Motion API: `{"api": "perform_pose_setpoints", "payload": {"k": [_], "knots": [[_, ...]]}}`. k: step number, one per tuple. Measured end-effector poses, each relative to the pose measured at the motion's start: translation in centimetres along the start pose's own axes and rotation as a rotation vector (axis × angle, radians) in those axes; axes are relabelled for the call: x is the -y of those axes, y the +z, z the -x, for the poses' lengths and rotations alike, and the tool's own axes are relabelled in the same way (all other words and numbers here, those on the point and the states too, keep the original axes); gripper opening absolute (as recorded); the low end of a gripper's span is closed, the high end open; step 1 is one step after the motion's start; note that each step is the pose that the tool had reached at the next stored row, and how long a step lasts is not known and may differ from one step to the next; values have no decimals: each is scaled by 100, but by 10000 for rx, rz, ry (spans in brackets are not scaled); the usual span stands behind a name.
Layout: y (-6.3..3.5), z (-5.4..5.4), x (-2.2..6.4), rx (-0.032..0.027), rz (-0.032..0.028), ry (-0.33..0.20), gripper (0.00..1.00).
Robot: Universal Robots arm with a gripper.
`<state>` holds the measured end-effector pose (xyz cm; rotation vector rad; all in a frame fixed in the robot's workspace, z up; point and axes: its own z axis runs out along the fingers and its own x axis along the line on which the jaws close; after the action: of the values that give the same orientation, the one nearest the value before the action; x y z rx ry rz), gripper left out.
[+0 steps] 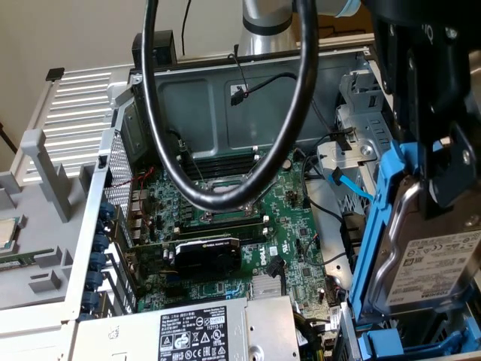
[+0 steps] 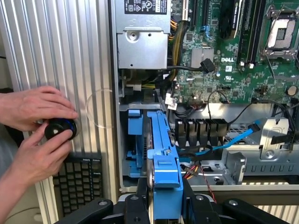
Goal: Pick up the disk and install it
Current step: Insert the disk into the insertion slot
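You're looking at a disk (image 1: 432, 259) with a silver-grey metal body, a white label printed with black barcodes, and bright blue plastic rails. The motherboard (image 1: 255, 203) is dark green, speckled with small silver and black parts. On the motherboard, the graphics card (image 1: 204, 256) is black with a small green logo. Just beside the motherboard, the power supply (image 1: 248, 331) is plain grey and carries a black-and-white label. A black cable (image 1: 149, 75) loops in front of the motherboard, and a thin light-blue cable (image 1: 352, 188) runs next to it.
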<state>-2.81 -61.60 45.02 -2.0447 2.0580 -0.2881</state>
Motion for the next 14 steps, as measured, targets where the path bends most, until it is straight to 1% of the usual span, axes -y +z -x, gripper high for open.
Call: {"api": "perform_pose_setpoints", "payload": {"k": [14], "knots": [[21, 0, 1, -2, 1, 0, 37]]}}
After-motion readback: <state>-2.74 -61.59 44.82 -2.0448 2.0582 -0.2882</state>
